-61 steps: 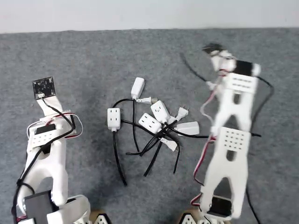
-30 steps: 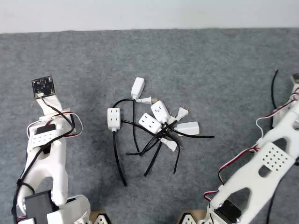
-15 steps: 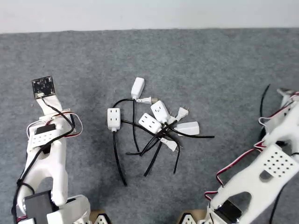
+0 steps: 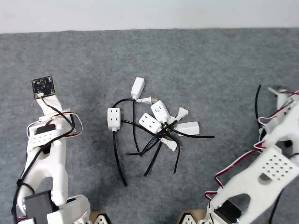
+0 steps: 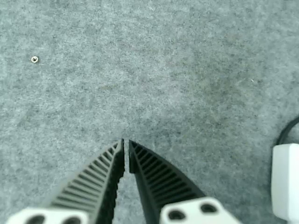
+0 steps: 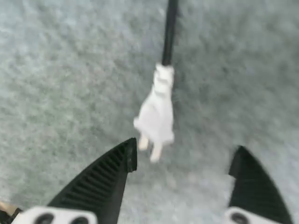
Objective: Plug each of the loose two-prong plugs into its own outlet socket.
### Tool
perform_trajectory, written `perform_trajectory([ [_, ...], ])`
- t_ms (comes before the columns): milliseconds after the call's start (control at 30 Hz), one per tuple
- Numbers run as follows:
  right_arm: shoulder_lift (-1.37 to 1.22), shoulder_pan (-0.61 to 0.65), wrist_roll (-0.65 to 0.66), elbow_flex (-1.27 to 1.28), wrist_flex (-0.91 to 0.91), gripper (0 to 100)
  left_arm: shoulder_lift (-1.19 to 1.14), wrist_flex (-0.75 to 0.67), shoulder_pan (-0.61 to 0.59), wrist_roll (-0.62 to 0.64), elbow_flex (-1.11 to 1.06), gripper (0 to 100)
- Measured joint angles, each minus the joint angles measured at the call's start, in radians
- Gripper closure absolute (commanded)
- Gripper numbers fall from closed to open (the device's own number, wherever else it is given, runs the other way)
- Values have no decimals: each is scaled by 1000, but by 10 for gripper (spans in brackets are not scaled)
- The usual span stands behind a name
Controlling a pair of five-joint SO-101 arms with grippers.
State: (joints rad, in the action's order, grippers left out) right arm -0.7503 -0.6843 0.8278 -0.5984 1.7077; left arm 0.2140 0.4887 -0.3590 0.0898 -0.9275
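**Right pincer spread by a loose plug, left pincer clenched on nothing**

High view: On the grey bench (image 4: 210, 60) a tangle of black cords (image 4: 140, 145) lies between the two arms. A lone outlet socket (image 4: 113, 118) sits at the tangle's left side. A second socket (image 4: 160, 111) and a third socket (image 4: 150, 122) lie side by side nearer the middle. A small loose plug (image 4: 182, 112) with bare prongs lies just right of that pair. Another white plug (image 4: 170, 144) rests lower down among the cords. The left arm (image 4: 46, 140) stands well left of the tangle. The right arm (image 4: 273, 156) is at the bench's right edge, well apart from the tangle.

Left wrist view: The left pincer (image 5: 125, 143) is clenched, its ribbed fingers meeting at the tips with nothing between them, above bare grey felt. A white block (image 5: 286, 179) with a black lead shows at the picture's edge, well apart from the tips. A tiny metal ring (image 5: 34, 59) lies on the felt farther off.

Right wrist view: The right pincer (image 6: 184, 158) is spread wide and grasps nothing. A white two-prong plug (image 6: 156, 114) on a black cord (image 6: 169, 28) lies ahead of it on the felt. Its prongs point toward the pincer, just beside one finger and well clear of the other.
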Motion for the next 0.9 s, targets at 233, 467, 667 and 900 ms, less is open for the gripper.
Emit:
perform_trajectory([
  [233, 167, 81, 0, 15, 46, 947, 0, 0, 0, 0, 0, 985],
  [467, 155, 209, 2, 37, 28, 992, 0, 0, 0, 0, 0, 985],
  [667, 77, 150, 0, 38, -72, 991, 0, 0, 0, 0, 0, 985],
  [900, -28, 60, 38, 38, -97, 991, 0, 0, 0, 0, 0, 985],
])
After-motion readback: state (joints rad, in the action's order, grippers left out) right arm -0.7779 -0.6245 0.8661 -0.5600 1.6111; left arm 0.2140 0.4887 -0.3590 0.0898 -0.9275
